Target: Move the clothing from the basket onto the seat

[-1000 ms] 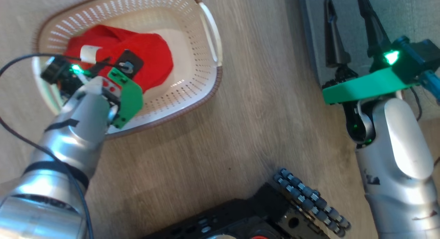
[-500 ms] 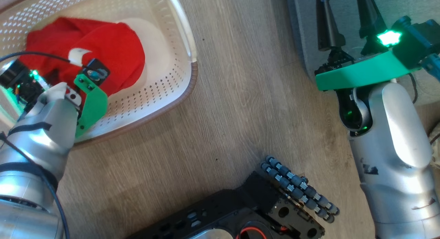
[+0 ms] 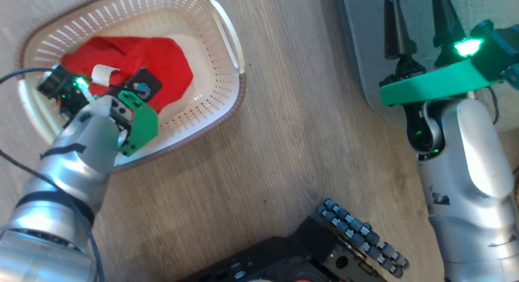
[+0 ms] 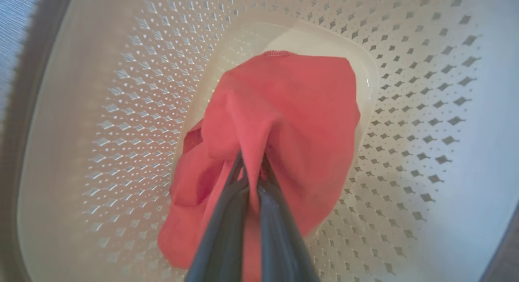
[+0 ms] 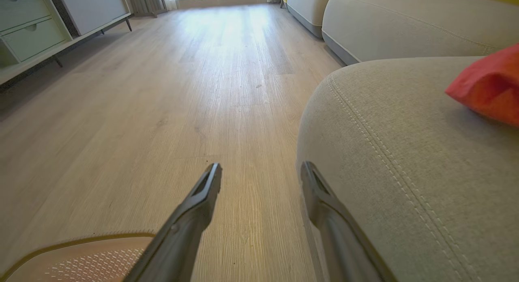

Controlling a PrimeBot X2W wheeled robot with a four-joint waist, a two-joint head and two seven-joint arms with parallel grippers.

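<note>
left gripper [image 4: 252,162] pinched tight on a fold of red garment [image 4: 292,107], which sits bunched inside cream basket [image 4: 121,119]. right gripper [image 5: 261,170] spread wide, empty, at edge of grey seat [image 5: 405,160]. second red garment [image 5: 488,87] lies on seat.

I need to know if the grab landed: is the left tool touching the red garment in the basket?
Touching. The left wrist view shows the left tool shut on a fold of the red garment, which peaks up where it is pinched.
</note>
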